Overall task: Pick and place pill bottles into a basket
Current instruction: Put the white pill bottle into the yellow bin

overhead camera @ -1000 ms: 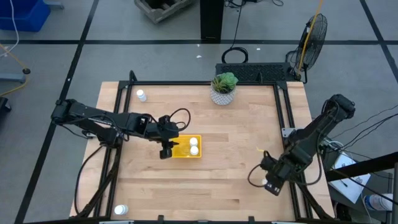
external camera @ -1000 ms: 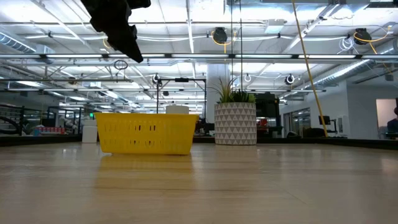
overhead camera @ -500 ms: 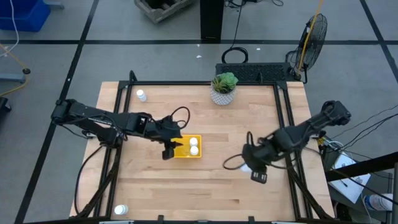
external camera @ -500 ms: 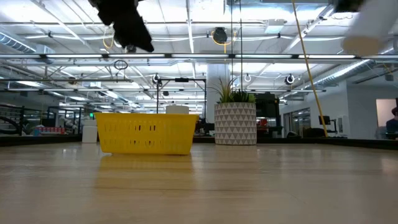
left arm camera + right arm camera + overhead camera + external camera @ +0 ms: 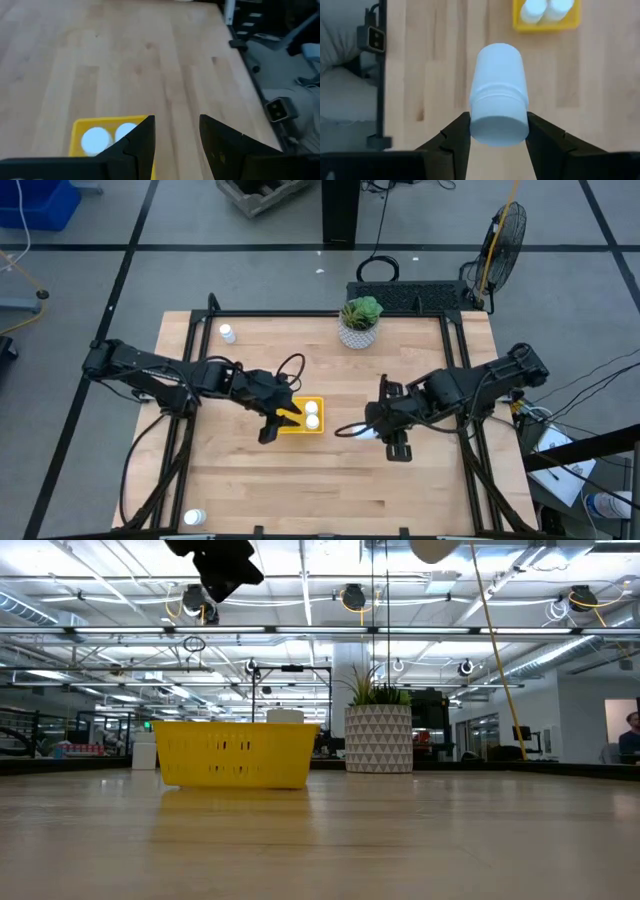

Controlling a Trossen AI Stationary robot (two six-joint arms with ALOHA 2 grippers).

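The yellow basket (image 5: 290,420) sits mid-table with two white pill bottles (image 5: 311,414) inside; it also shows in the low view (image 5: 236,754) and in both wrist views (image 5: 82,131) (image 5: 547,19). My right gripper (image 5: 376,430) is right of the basket, shut on a white pill bottle (image 5: 499,100), high above the wood (image 5: 434,548). My left gripper (image 5: 270,427) hangs open and empty over the basket's near left corner (image 5: 176,135). Another bottle (image 5: 227,333) stands at the far left, and one (image 5: 194,517) at the near left corner. My right gripper pinches the bottle between its two fingers (image 5: 457,132), one on each side of the wider cap end (image 5: 498,127). The fingers come from the table's right, and the bottle's body sticks out ahead of them toward the basket. The bottle is lifted clear of the table.
A white patterned pot with a green plant (image 5: 359,323) stands at the far edge, right of the middle. Black rails (image 5: 458,370) run along the table's left and right sides. Bare wood lies between the basket and my right gripper.
My right gripper has carried the bottle from the table's near right edge toward the left, up to the basket's right side, keeping it clear of the table. My left gripper has shifted a little toward the right, by the basket's near left corner.
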